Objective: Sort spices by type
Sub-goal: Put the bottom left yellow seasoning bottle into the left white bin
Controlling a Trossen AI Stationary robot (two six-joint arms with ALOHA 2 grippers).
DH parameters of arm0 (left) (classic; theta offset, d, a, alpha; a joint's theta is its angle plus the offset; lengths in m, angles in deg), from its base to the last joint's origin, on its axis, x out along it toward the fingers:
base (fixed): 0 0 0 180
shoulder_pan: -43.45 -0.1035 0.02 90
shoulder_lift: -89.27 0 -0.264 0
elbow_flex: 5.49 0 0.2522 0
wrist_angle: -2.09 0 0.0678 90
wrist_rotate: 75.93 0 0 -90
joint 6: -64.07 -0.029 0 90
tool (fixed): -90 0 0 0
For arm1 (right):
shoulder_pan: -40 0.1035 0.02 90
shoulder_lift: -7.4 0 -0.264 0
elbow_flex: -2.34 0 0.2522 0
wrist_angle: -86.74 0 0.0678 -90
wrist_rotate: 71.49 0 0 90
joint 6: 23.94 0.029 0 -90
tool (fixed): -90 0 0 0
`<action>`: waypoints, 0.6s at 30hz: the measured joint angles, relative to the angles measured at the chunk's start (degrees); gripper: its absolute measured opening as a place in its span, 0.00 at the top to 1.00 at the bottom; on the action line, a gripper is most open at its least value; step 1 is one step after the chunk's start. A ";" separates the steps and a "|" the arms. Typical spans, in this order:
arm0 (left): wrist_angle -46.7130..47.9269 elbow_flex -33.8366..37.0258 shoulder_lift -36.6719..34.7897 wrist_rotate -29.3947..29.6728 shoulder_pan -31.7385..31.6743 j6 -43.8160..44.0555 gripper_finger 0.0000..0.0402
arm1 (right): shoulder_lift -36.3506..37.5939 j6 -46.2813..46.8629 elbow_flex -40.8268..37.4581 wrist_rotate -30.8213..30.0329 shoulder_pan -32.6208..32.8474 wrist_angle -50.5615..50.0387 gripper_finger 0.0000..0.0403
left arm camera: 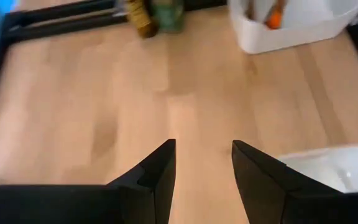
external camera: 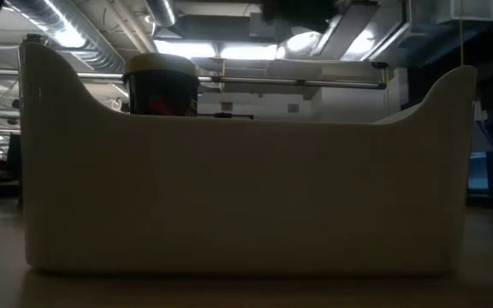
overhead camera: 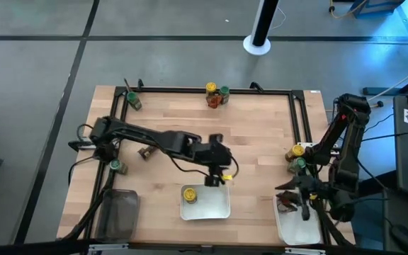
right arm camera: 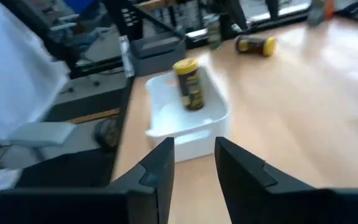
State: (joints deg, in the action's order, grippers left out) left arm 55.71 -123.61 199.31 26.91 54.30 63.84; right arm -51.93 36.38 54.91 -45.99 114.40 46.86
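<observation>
- High view looks straight down on a wooden table (overhead camera: 253,134). The left gripper (overhead camera: 217,177) hovers at the upper right corner of the middle white tray (overhead camera: 218,207), and its two fingers are apart with nothing between them, as the left wrist view shows.
- One yellow-capped jar (overhead camera: 189,194) stands upright in that tray, just to the left of the left gripper and slightly nearer the front edge of the table.
- Loose spices lie well apart from it: a yellow and a green jar (overhead camera: 217,95) at the far edge, a green-capped jar (overhead camera: 132,100) standing upright at the far left corner, another green-capped jar (overhead camera: 115,166) at the left edge, and a small jar (overhead camera: 146,152) lying on its side beside the left arm.
- Two more jars (overhead camera: 295,157), one yellow-capped and one green-capped, sit at the right edge, close to the right arm.
- Right gripper (overhead camera: 297,200) hangs over the right tray (overhead camera: 296,228), fingers apart and empty; small packets (overhead camera: 286,205) lie in that tray.
- My judgement: the right arm is nearer the right-edge pair, while the left arm is nearer the jars on the left side.
</observation>
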 joint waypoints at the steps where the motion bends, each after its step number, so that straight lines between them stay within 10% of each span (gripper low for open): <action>1: 1.90 0.00 -1.33 0.97 0.00 0.72 0.65 | 0.00 -0.80 0.00 0.09 -0.99 -0.04 0.71; 18: 21.89 16.14 -23.52 5.35 -0.83 17.41 0.65 | 0.00 -16.77 0.00 0.60 -23.87 -0.97 0.71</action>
State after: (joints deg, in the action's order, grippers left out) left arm 77.60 -107.47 175.79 32.26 53.47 81.25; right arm -51.93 19.61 54.91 -45.39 90.54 45.89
